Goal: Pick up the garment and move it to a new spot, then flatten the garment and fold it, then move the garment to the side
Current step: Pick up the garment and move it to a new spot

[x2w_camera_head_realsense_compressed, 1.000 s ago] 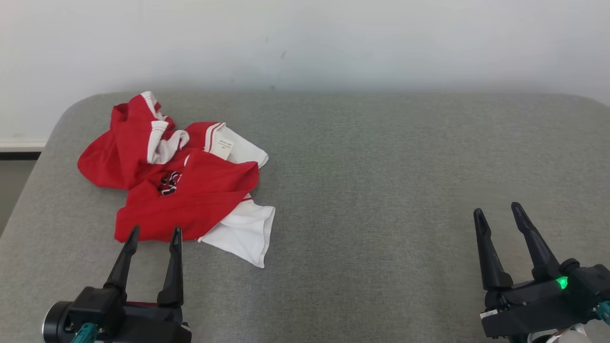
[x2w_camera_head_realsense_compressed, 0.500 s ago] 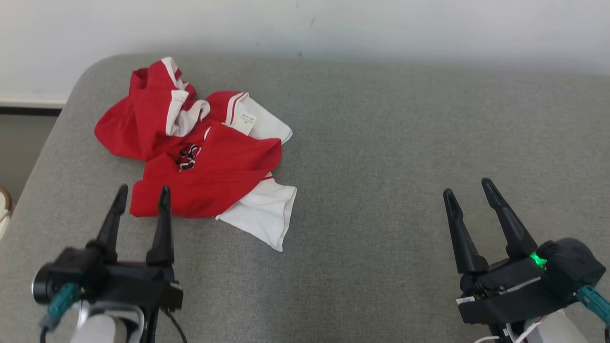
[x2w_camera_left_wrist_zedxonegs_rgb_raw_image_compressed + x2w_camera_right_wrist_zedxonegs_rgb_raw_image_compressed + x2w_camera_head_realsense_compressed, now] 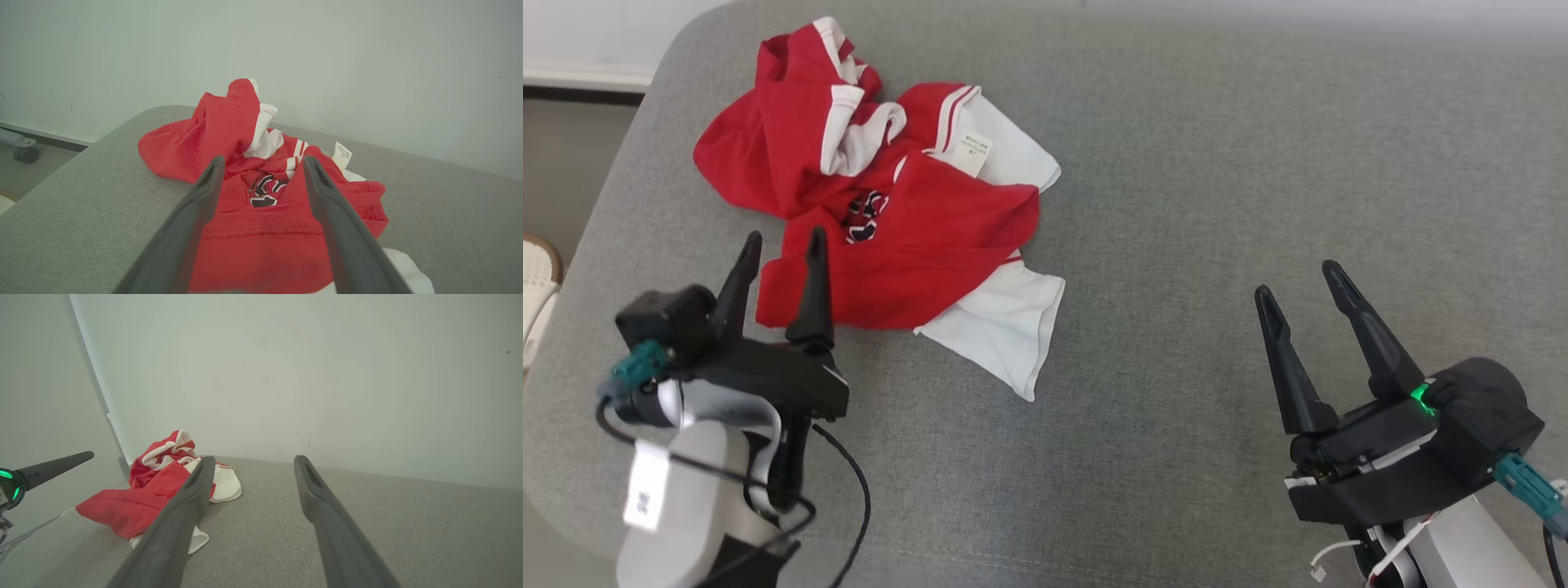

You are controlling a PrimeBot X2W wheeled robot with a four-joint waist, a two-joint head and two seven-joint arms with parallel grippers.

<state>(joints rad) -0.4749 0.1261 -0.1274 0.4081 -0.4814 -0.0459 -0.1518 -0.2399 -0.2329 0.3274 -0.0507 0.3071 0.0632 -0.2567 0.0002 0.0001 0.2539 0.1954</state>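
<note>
At the garment's near edge, the left gripper point(image 3: 784, 237) has its two dark fingers point(image 3: 192, 228) parted with nothing between them. Their tips are over the red hem; whether they touch the cloth I cannot tell. In the left wrist view the fingers frame the hem and a dark printed emblem point(image 3: 264, 192). Well to the right of the garment point(image 3: 915, 237), the right gripper point(image 3: 1296, 279) is over bare surface, its fingers spread wide and empty, a green light point(image 3: 1421, 396) glowing on its body.

The garment is a red and white shirt lying crumpled in a loose heap, not flattened or folded. Red cloth covers most of the heap. White panels with thin red stripes show at its far side, and a white sleeve point(image 3: 1005, 327) sticks out flat at its near right. A small white label point(image 3: 974, 153) lies face up on the white cloth at the far right of the heap.

The garment rests on a grey fabric-covered table point(image 3: 1217, 163) with a rounded corner just to the garment's left. Beyond the garment rises a plain pale wall point(image 3: 367, 61). To the left of the garment, past the table's edge, is grey floor point(image 3: 564, 163), and the left wrist view shows a caster wheel point(image 3: 25, 154) there.
</note>
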